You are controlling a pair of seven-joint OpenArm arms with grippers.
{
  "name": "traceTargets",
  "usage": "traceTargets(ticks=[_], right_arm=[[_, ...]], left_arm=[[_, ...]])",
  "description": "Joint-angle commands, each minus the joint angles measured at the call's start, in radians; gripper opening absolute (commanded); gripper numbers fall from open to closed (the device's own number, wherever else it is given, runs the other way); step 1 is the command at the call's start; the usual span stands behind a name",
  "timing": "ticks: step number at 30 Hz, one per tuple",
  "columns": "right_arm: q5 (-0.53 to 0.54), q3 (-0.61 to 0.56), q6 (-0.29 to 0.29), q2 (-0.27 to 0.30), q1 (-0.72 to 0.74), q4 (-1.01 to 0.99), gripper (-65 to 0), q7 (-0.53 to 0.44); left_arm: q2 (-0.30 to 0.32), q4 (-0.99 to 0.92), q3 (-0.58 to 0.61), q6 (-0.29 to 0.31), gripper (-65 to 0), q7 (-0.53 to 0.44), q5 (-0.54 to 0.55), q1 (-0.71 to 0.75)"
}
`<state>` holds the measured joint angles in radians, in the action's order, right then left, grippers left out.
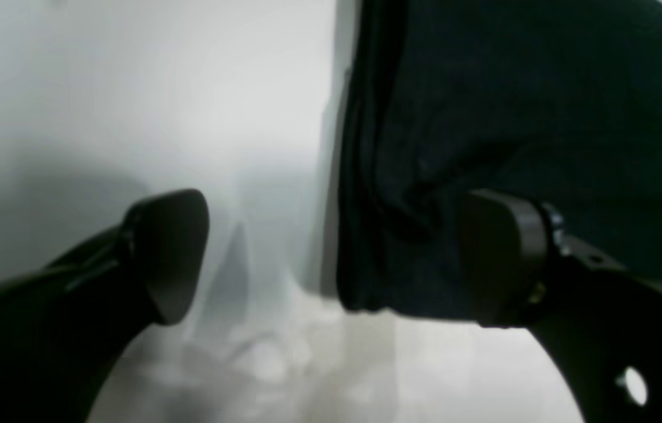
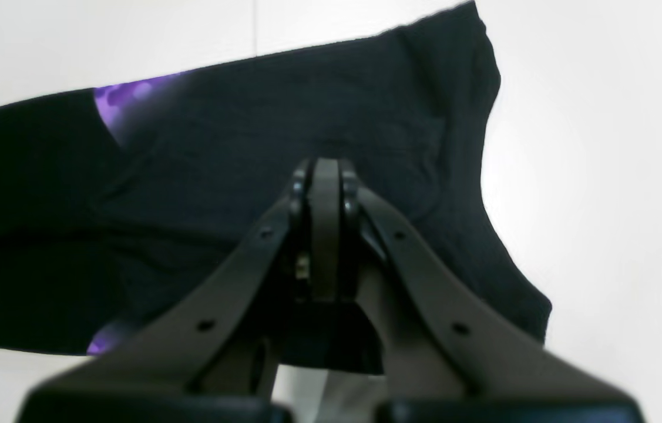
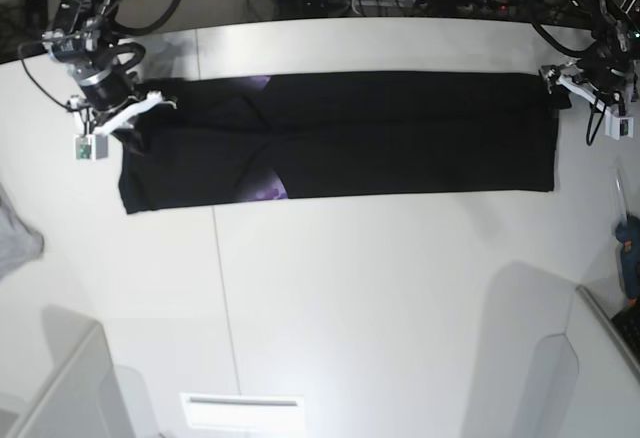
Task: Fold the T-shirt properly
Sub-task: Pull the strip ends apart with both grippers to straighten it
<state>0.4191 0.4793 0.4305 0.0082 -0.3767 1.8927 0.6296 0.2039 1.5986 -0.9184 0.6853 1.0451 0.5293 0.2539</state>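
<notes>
We saw the T-shirt's (image 3: 400, 133) print mostly hidden, right gripper (image 2: 326, 176) clamped on its 9 o'clock end, left gripper (image 1: 331, 252) spread wide at 3 o'clock, one finger (image 1: 501, 252) against cloth.

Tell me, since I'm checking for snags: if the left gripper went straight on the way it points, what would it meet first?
Probably the T-shirt: its edge lies between the open left gripper fingers, one finger already over the cloth. Depth is unclear.

T-shirt (image 3: 400, 133) lies as a long band across the far half of the table (image 3: 380, 298). Right gripper (image 3: 128, 118) on its left end; left gripper (image 3: 552, 88) at its right end. Cloth (image 3: 15, 243) left of shirt, at table's edge.
</notes>
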Motion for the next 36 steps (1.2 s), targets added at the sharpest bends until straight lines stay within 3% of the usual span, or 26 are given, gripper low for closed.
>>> traceTargets(ticks=[1, 4, 18, 20, 25, 30, 33, 36], right_arm=[[0.016, 0.002, 0.008, 0.008, 0.003, 0.026, -65.0, -0.026], [0.016, 0.002, 0.008, 0.008, 0.002, 0.031, -65.0, -0.026], [0.016, 0.002, 0.008, 0.006, 0.0, 0.031, -65.0, -0.026], [0.016, 0.002, 0.008, 0.006, 0.0, 0.031, -65.0, -0.026], [0.016, 0.002, 0.008, 0.006, 0.0, 0.031, -65.0, -0.026], [0.016, 0.003, 0.008, 0.006, 0.0, 0.031, -65.0, -0.026], [0.016, 0.003, 0.008, 0.006, 0.0, 0.031, -65.0, -0.026], [0.017, 0.003, 0.008, 0.006, 0.0, 0.031, -65.0, -0.026]], left_arm=[[0.019, 0.003, 0.011, 0.007, -4.9, -0.033, 0.018, -0.001], [0.019, -0.036, 0.048, 0.006, -7.9, -0.056, 0.018, -0.003], [0.019, -0.183, 0.138, 0.003, -9.5, -0.139, 0.018, -0.011], [0.019, -0.195, 0.138, 0.003, -14.5, -0.139, 0.018, -0.011], [0.019, -0.263, 0.138, 0.003, -37.2, -0.174, 0.018, -0.031], [0.033, -0.295, 0.138, 0.003, -51.8, -0.179, 0.018, -0.032], [0.035, -0.295, 0.135, 0.003, -65.0, -0.179, 0.018, -0.032], [0.05, -0.295, 0.132, 0.003, -65.0, -0.18, 0.018, -0.034]])
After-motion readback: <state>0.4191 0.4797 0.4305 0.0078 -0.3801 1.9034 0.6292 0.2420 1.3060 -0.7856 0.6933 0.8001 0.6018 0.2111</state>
